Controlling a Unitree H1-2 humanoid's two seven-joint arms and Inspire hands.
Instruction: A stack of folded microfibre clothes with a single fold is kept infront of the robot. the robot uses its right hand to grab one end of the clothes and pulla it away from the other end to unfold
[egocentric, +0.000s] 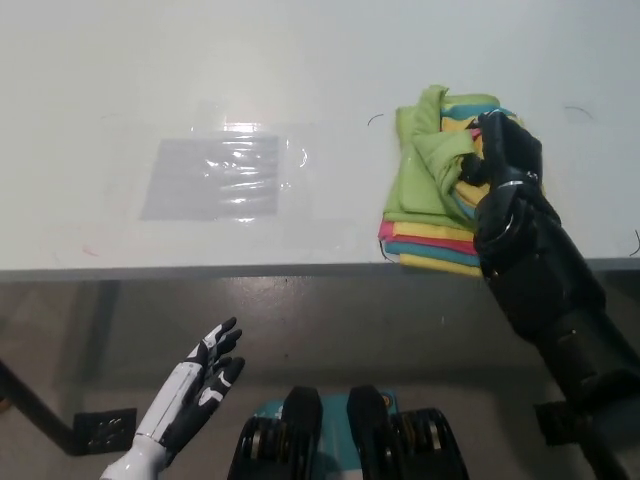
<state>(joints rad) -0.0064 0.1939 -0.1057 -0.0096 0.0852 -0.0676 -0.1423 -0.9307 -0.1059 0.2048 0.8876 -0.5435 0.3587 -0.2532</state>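
The black right hand (497, 160) is clutching the green cloth's (425, 170) bunched edge atop the stack (432, 236), mid-unfold; next it needs pulling outward

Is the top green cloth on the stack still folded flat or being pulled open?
Being pulled open: the green cloth is bunched and lifted in the right hand, above the stack.

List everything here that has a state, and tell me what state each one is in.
Right hand: shut on the green cloth.
Green cloth: bunched, one end lifted, partly pulled across the stack.
Stack of cloths: folded, at the table's front edge.
Left hand: open, resting below the table.
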